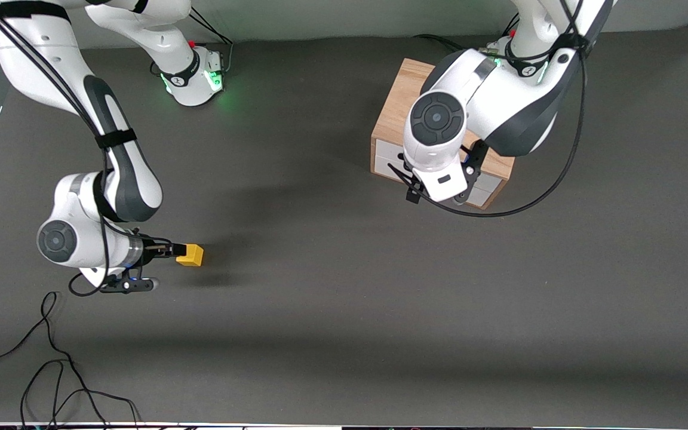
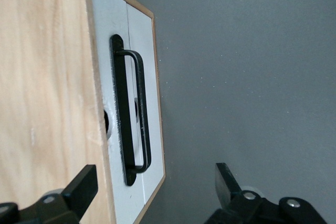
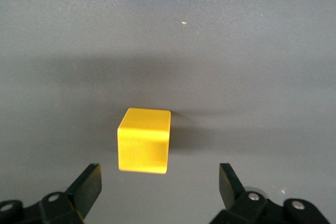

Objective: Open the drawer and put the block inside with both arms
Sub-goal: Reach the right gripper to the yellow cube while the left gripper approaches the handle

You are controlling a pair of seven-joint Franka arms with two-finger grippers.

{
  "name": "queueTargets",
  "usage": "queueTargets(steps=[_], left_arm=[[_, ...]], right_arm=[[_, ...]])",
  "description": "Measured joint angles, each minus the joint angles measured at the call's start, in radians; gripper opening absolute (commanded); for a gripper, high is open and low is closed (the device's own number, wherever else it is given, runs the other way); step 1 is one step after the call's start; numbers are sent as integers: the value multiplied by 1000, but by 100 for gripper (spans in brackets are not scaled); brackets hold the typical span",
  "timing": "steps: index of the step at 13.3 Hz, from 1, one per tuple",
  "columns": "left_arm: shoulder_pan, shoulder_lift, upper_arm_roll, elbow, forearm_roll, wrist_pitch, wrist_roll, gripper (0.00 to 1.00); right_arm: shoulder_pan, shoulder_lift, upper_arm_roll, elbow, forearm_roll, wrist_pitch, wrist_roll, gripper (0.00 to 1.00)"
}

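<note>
- Right gripper (image 3: 157, 184) hangs low over the table with its jaws spread wide; the yellow block (image 3: 143, 140) sits on the grey mat (image 1: 344, 310) between and just ahead of the fingertips, ungripped.
- Left gripper (image 2: 152, 187) is at the front of the light-wood box (image 1: 393, 113), jaws apart. One finger (image 2: 81, 184) shows over the box's wood side, the other out over the mat.
- Drawer (image 2: 144, 66) looks shut; black bar handle (image 2: 131, 111) is not yet between the fingers.
- Risk, my read: closing the left gripper now would catch only air, not the handle.
- Risk: the block sits off-centre toward one finger; closing may nudge or twist it.
- Block lies well apart from the drawer, toward the right arm's end.
</note>
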Motion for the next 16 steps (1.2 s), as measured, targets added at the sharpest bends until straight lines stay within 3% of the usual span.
queueTargets(steps=[8,16], left_arm=[[-1,2,3,-160,34,141,69,100],[3,72,20,-185,63,197,72,100]], right_arm=[[31,93,11,0,65,122,0,99],[48,140,3,2,68,153,-2,99]])
